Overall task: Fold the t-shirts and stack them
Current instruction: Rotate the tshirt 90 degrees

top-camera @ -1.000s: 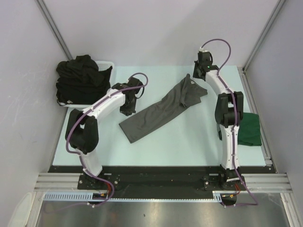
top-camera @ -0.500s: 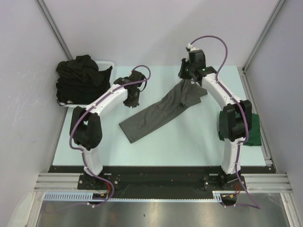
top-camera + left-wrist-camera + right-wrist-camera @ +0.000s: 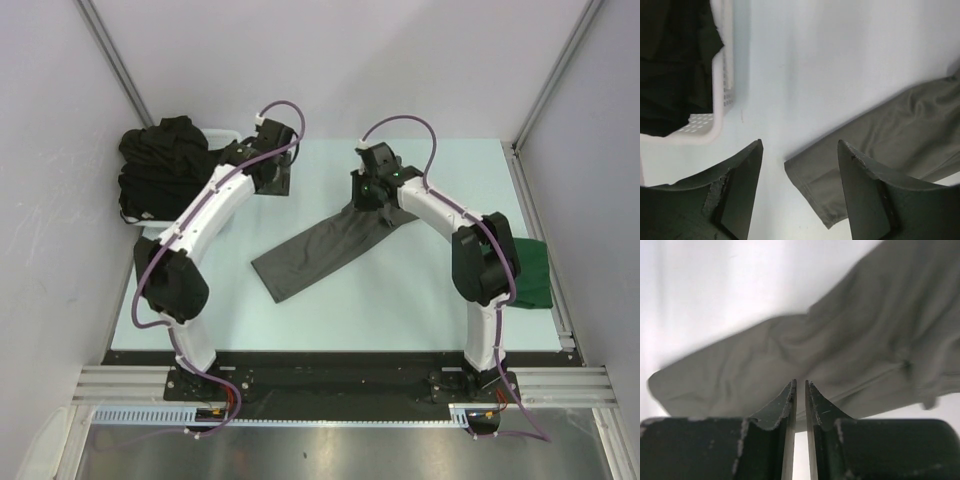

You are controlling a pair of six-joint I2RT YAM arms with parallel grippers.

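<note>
The charcoal grey t-shirt [image 3: 310, 250] lies folded into a long diagonal strip across the middle of the table. My right gripper [image 3: 362, 195] hovers over its far end. In the right wrist view that gripper [image 3: 800, 381] has its jaws a narrow slit apart with nothing between them, and the grey fabric [image 3: 840, 340] lies just beyond the tips. My left gripper [image 3: 275, 180] is open and empty beside the basket; in its wrist view [image 3: 800, 142] the shirt's hem corner [image 3: 880, 130] lies below. Black t-shirts [image 3: 165, 170] fill the basket. A dark green t-shirt [image 3: 530, 272] sits at the right edge.
The white plastic basket [image 3: 228, 133] stands at the far left corner, its wall [image 3: 722, 75] close to my left fingers. Grey walls enclose the table on three sides. The right arm's elbow hides part of the green shirt.
My left gripper opened, rose from beside the grey shirt's near end and moved back toward the basket. My right gripper swung left and toward the near side over the shirt's far end.
</note>
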